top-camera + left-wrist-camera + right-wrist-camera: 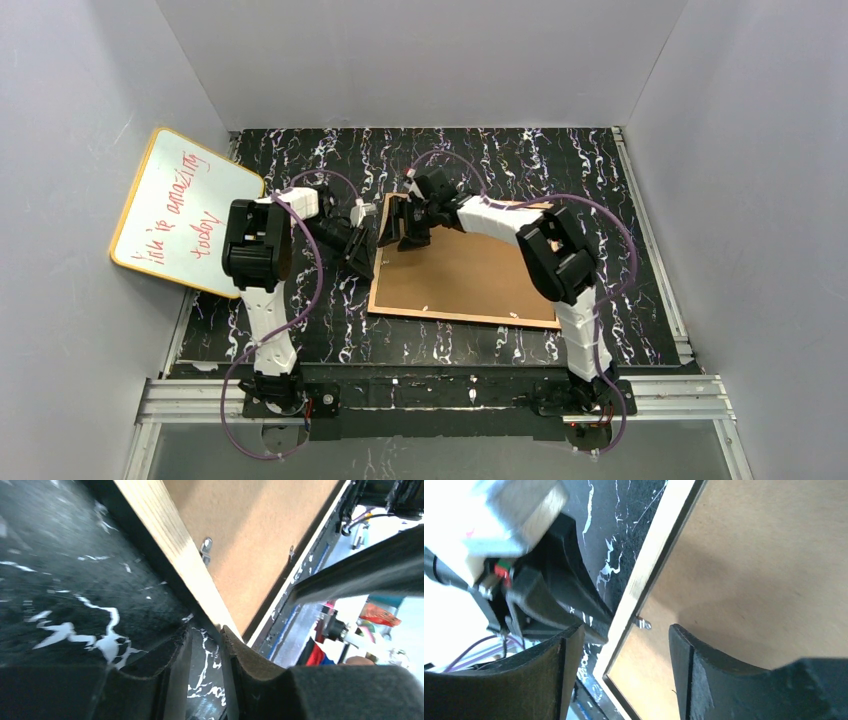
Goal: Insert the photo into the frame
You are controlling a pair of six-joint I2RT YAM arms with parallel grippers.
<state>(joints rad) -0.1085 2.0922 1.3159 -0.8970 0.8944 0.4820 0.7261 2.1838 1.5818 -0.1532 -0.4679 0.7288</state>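
Two hands meet at the left short side of the big thin picture frame (644,575), lying tan back up on the black desk (500,160). The right hand (624,630) gapes wide over that edge, holding nothing; the left hand (206,630) is nearly closed, grip unclear. I see no photo.

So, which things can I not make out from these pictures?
The photo: in no view; whether it lies under the backing board cannot be told.
Front of the frame: faces the table in every view.
Left gripper: left wrist view is blurred, so contact with the frame's edge is unclear.
Right gripper: in the top view its fingertips are too small to judge.
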